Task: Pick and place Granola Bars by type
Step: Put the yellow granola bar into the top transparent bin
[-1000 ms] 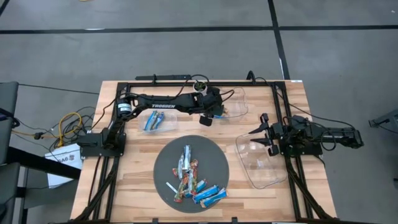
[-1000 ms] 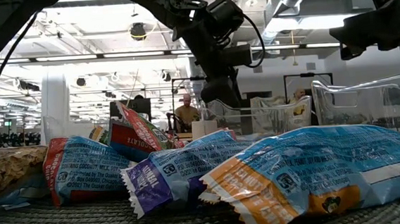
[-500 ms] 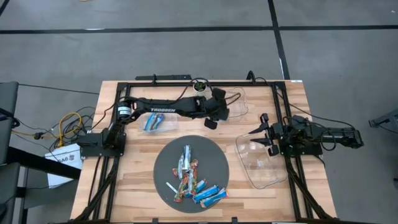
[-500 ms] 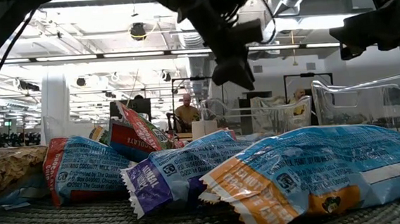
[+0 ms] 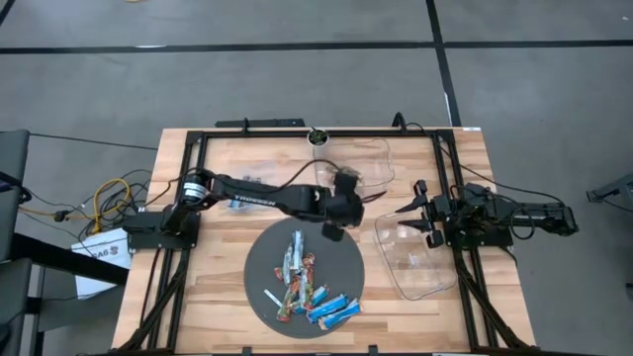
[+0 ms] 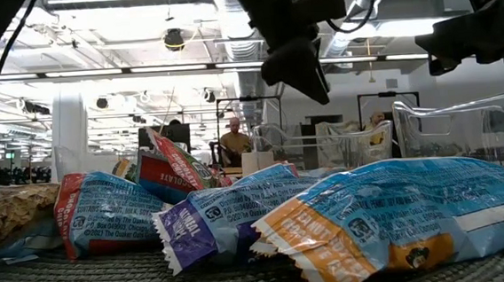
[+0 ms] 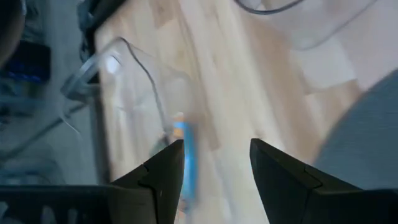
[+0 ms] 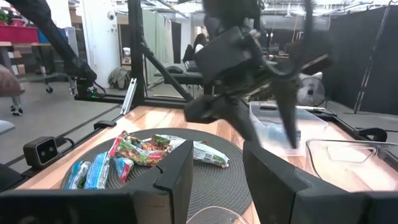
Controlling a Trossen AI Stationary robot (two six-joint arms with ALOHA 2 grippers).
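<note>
Several granola bars (image 5: 297,272) in blue, blue-and-white and multicoloured wrappers lie in a heap on a dark round plate (image 5: 259,247). They fill the front of the low view (image 6: 240,222). My left gripper (image 5: 333,233) hangs open above the plate's far edge, nothing between its fingers (image 7: 214,163). It points down at a slant. Past its fingers a blue bar (image 7: 182,155) lies in a clear container (image 7: 124,81). My right gripper (image 5: 408,211) waits open at the table's right side, level, over the far edge of another clear container (image 5: 415,262).
A third clear container (image 5: 371,158) stands at the far middle of the table. Blue bars (image 5: 238,204) show beside my left arm at the left. A black frame (image 5: 297,132) runs along the far edge and both sides. Bare wood lies between plate and containers.
My left gripper has swung away from the far middle container toward the table's near edge. It now hangs over the plate's far edge and has risen a little. Its fingers have stayed open. The bars have not moved.
</note>
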